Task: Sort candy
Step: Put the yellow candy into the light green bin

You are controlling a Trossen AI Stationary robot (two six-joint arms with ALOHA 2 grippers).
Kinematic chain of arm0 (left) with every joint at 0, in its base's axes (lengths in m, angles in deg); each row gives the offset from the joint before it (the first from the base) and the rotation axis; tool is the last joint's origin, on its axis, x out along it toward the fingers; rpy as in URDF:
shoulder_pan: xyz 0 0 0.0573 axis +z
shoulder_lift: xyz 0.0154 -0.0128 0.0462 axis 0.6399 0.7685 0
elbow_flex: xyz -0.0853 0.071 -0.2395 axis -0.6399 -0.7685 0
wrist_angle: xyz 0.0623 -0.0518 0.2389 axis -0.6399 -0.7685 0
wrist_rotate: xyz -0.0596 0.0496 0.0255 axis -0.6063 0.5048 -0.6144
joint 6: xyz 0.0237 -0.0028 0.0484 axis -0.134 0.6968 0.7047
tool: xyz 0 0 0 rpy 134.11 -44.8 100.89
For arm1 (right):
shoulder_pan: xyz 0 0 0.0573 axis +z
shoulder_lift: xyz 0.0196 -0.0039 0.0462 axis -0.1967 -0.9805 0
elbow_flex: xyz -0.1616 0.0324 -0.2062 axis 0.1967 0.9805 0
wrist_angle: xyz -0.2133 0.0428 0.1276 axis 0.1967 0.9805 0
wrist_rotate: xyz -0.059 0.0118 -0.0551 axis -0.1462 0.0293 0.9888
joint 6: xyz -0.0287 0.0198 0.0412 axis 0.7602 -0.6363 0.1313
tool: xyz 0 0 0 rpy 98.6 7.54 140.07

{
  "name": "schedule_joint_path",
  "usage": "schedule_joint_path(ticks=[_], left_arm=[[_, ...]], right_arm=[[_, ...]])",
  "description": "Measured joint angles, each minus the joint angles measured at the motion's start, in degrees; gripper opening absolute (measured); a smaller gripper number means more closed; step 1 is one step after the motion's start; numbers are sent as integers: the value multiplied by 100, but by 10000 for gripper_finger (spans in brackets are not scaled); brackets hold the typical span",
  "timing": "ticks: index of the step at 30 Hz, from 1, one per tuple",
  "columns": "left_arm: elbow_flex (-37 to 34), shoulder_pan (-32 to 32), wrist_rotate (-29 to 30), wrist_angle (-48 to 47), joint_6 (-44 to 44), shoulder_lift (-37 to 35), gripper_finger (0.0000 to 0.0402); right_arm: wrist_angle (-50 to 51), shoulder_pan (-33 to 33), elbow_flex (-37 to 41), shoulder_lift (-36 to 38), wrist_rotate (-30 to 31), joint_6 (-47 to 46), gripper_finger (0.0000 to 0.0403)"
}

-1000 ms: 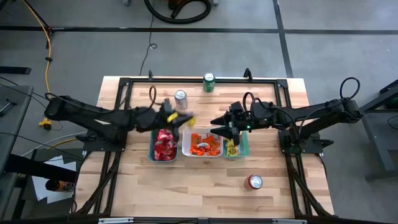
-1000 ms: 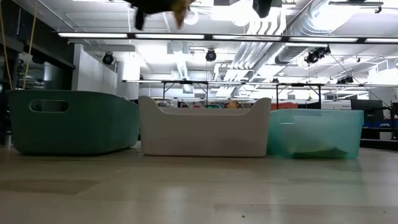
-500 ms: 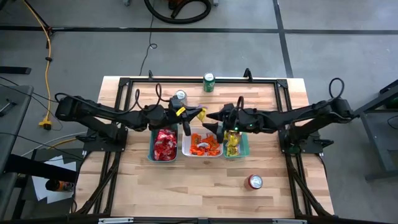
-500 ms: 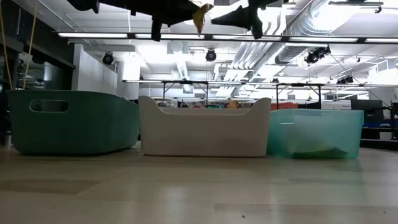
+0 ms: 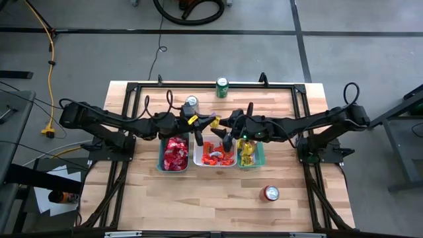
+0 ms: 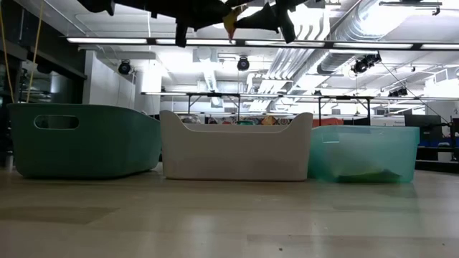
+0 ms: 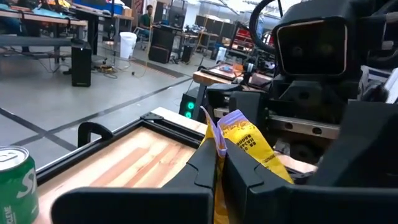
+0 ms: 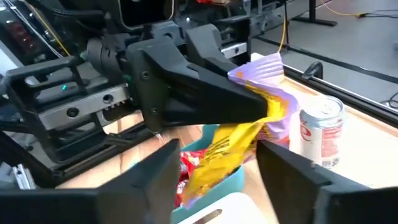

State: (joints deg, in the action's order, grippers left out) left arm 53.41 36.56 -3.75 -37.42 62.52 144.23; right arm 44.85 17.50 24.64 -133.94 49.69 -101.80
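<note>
My left gripper (image 5: 206, 123) is shut on a yellow candy packet (image 5: 213, 121) and holds it in the air over the white tray (image 5: 197, 158) of orange candy. My right gripper (image 5: 228, 132) faces it from the table's right, open. In the right wrist view its fingers (image 8: 149, 177) stand on either side of the packet (image 8: 249, 127), apart from it. The dark green tray (image 5: 161, 158) holds red candy and the teal tray (image 5: 260, 158) holds yellow candy. The low view shows both grippers and the packet (image 6: 231, 18) high above the trays. My left gripper pinches the yellow packet between its two fingers (image 7: 205, 165), coming level from the table's left. The packet's purple crimped end (image 7: 231, 118) sticks out past the fingertips. The packet is lifted clear, above the white tray.
A silver can (image 5: 192, 102) stands just behind the left gripper, a green can (image 5: 222, 87) at the far edge, and a red can (image 5: 271, 193) near the right front. The three trays sit side by side mid-table, with bare wood toward the near edge.
My left gripper has carried the yellow packet toward the table's right, from beside the silver can to over the white tray, then held still. My right gripper, open throughout, has moved left toward the packet until its fingers flank it.
</note>
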Motion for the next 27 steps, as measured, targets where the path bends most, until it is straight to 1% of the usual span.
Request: schedule_joint_path(ticks=[3, 6, 7, 8, 12, 15, 17, 19, 22, 25, 27], left_arm=[[0, 0, -4, 30, -2, -2, 0], [0, 0, -8, 34, -2, -2, 0], [0, 0, -8, 34, -2, -2, 1], [0, 0, -11, 27, 3, -2, 2], [-1, 2, -167, -84, 272, -50, 28], [-7, 2, -196, -589, 301, -340, 63], [-6, 22, -169, -1189, 306, -688, 90], [-2, 26, -9, -1975, 305, -1084, 117], [-4, 26, 155, -3185, 281, -1648, 150], [-6, 24, 158, -4073, -88, -2046, 169], [-9, -17, 158, -4395, -322, -2190, 173]], right_arm=[[38, 0, -11, 9, 31, -112, 139], [44, -2, -11, 9, 49, -112, 49], [42, -2, -11, 9, 49, -114, 26], [44, -2, -11, 9, 47, -110, 15], [119, -2, -11, 28, 14, -104, 23], [617, -1, -11, 273, 90, -47, 7], [1182, -7, -15, 527, 182, -51, 7], [1900, -7, -16, 817, 235, -109, 7], [3041, 88, -20, 1232, 237, -470, 3], [4290, 324, -19, 1404, 199, -1052, 3], [4913, 558, 78, 1408, 172, -1457, 2]])
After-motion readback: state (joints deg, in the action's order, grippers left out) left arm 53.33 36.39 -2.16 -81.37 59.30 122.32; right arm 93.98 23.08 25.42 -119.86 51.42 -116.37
